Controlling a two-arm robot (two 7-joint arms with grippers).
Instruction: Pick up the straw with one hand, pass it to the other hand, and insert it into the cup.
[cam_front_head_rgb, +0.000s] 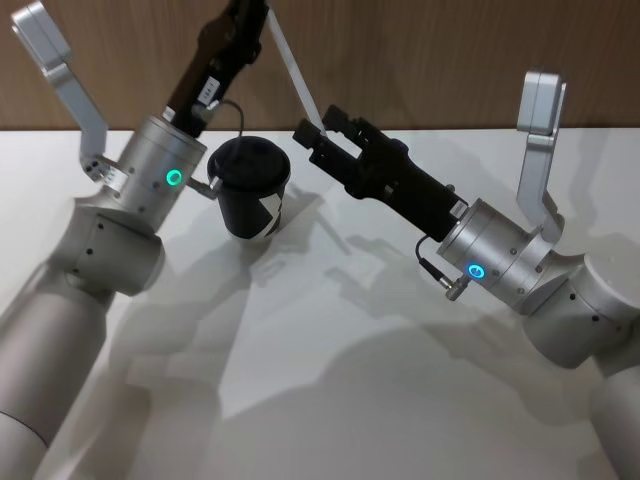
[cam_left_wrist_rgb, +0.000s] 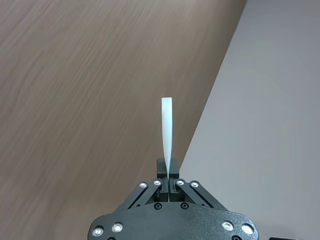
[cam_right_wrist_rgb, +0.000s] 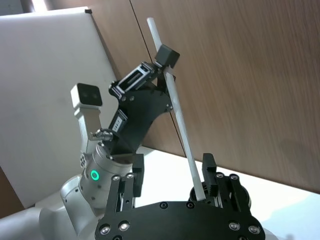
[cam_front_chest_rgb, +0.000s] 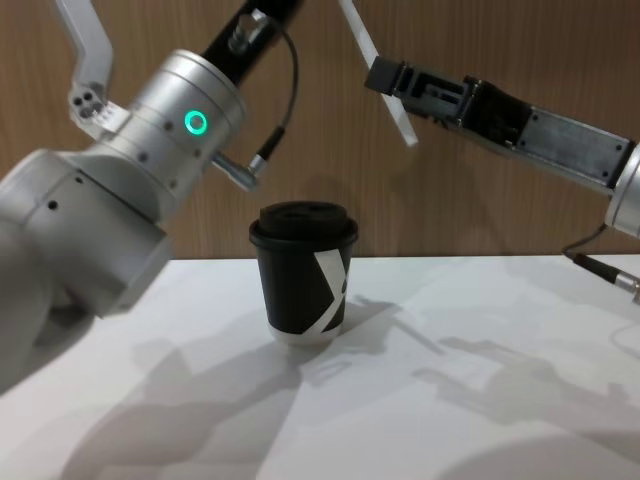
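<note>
Head view: left gripper clamping upper end of straw, holding it slanted above cup. Right gripper sitting at straw's lower end, right of cup. Near table lying bare.

Left wrist view: fingers pinching straw tight.

Right wrist view: right gripper's jaws standing spread, straw running just beside one finger.

Chest view: straw's lower tip hanging above and right of cup, air between.

The left arm and right arm are round and silver-white with glowing rings and thin black wrist cables — the left gripper and right gripper are black, dotted with silver screws.
</note>
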